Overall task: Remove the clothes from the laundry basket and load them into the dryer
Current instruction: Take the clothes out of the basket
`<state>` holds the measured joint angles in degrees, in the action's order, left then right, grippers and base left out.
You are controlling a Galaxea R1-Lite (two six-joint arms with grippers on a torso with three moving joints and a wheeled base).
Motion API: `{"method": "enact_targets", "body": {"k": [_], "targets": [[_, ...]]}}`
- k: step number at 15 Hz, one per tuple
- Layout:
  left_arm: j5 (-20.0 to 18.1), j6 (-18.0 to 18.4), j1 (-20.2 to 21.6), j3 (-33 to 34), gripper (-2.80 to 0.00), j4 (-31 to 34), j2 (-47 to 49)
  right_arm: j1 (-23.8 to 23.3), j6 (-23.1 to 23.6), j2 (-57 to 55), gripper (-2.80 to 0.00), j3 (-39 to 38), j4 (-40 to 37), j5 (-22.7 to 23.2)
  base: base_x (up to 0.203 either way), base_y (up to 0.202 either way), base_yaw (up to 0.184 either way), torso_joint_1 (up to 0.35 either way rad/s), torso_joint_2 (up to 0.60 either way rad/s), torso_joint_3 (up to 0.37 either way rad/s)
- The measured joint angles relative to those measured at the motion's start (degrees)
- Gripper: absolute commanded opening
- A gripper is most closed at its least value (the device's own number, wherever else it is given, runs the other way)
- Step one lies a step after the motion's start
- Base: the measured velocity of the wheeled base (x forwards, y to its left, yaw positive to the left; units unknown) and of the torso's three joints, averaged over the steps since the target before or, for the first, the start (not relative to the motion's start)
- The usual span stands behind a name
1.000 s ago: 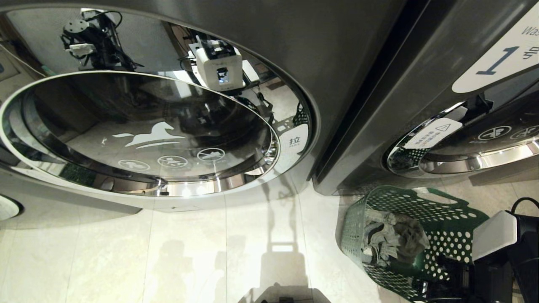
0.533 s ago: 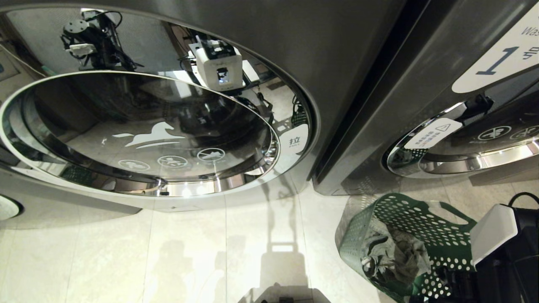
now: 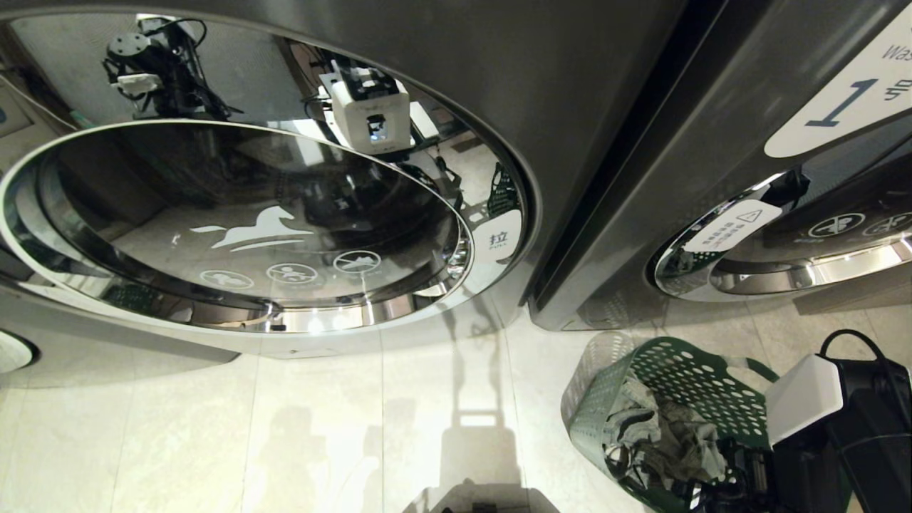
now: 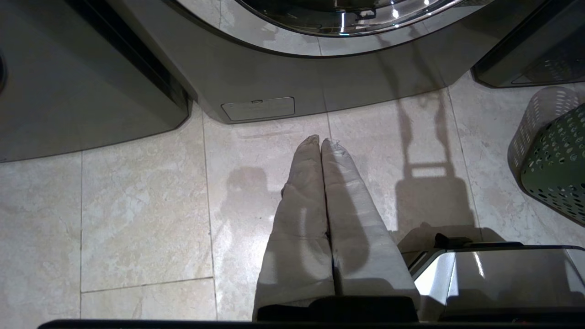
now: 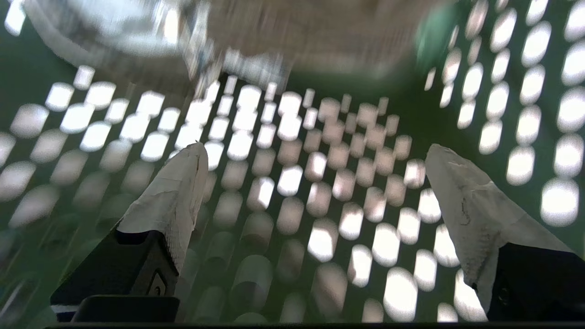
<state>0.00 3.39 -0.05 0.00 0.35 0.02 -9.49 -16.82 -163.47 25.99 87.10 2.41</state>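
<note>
The step in hand looks like the first pick: left of the laundry basket (image 3: 684, 370), the left gripper (image 4: 321, 142) hangs parked over the floor tiles with jaws pressed together and empty, while the right gripper (image 5: 315, 157) sits inside the basket, jaws spread wide on nothing. The crumpled grey clothes (image 3: 662, 434) lie in the basket beside it, so the next move calls for reaching across and closing on the cloth. The horse-logo washer door (image 3: 242, 228) left of the basket is shut, and the machine marked 1 (image 3: 748, 178) stands close beside it; the dryer's own door is not in view.

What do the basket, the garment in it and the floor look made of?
Laundry basket: likely moulded plastic, matte green, from its pierced walls and rolled rim. Clothes: soft woven fabric, faded grey, crumpled into folds. Floor: probably polished stone or ceramic tile, with beige veining, grout lines and faint sheen.
</note>
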Motion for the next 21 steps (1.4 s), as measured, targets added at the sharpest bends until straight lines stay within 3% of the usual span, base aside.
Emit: {"method": "enact_targets", "body": {"k": [8, 12, 16, 19, 20, 21], "targets": [[0.0, 0.0, 0.0, 0.0, -2.8, 0.0, 0.0, -3.0, 2.0, -8.9, 0.0, 18.9, 0.0, 0.5, 0.0, 0.0, 0.0, 0.0, 0.0, 0.0], [0.0, 0.0, 0.0, 0.0, -2.8, 0.0, 0.0, -3.1, 6.0, -11.2, 0.0, 26.6, -0.8, 5.9, 0.0, 0.0, 0.0, 0.0, 0.0, 0.0], [0.0, 0.0, 0.0, 0.0, -2.8, 0.0, 0.0, -3.1, 6.3, -11.9, 0.0, 38.3, -11.7, 6.1, 0.0, 0.0, 0.0, 0.0, 0.0, 0.0], [0.0, 0.0, 0.0, 0.0, -2.8, 0.0, 0.0, -3.1, 7.5, -12.1, 0.0, 42.2, -18.8, 6.3, 0.0, 0.0, 0.0, 0.0, 0.0, 0.0], [0.0, 0.0, 0.0, 0.0, -2.8, 0.0, 0.0, -3.1, 7.7, -12.2, -0.86, 42.6, -19.3, 6.3, 0.0, 0.0, 0.0, 0.0, 0.0, 0.0], [0.0, 0.0, 0.0, 0.0, -2.8, 0.0, 0.0, -3.1, 7.8, -12.2, -2.8, 42.7, -19.4, 6.4, 0.0, 0.0, 0.0, 0.0, 0.0, 0.0]]}}
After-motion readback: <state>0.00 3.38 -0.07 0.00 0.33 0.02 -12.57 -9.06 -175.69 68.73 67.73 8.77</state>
